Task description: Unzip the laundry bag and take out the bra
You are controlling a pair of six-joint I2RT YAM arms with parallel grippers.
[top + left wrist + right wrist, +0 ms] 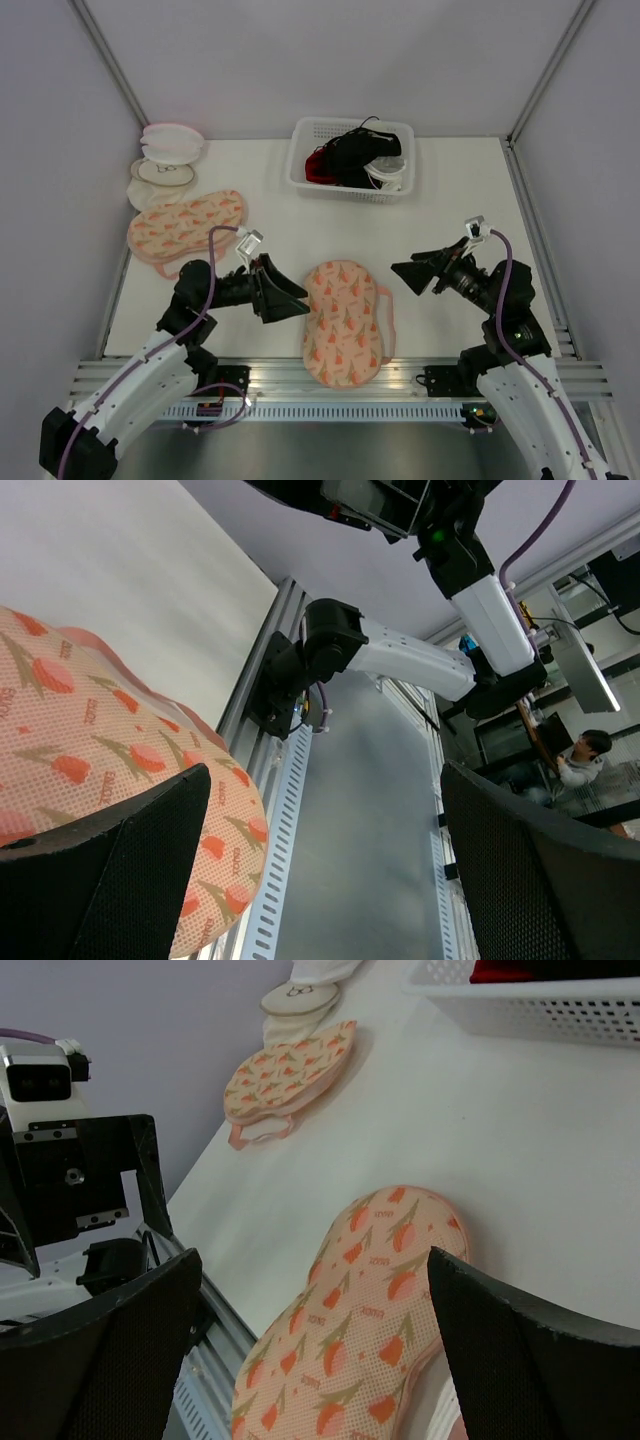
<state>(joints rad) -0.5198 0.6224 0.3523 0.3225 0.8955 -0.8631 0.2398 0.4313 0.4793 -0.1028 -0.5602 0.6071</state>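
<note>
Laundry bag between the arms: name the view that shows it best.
Top external: the whole laundry bag shows, with nothing covering it. Right wrist shows most of it, its near end cut off. Left wrist catches only one end.

What stands on the bench (450, 200), counted
Two printed bags: one laundry bag (343, 322) in front of the basket (310, 170), a second printed bag (185, 225) to its left. Two round white-and-pink cases (160, 180) further left of the basket. One basket holding mixed garments (352, 155), number unclear. Two pincers: left pincer (295, 297), right pincer (405, 278).
</note>
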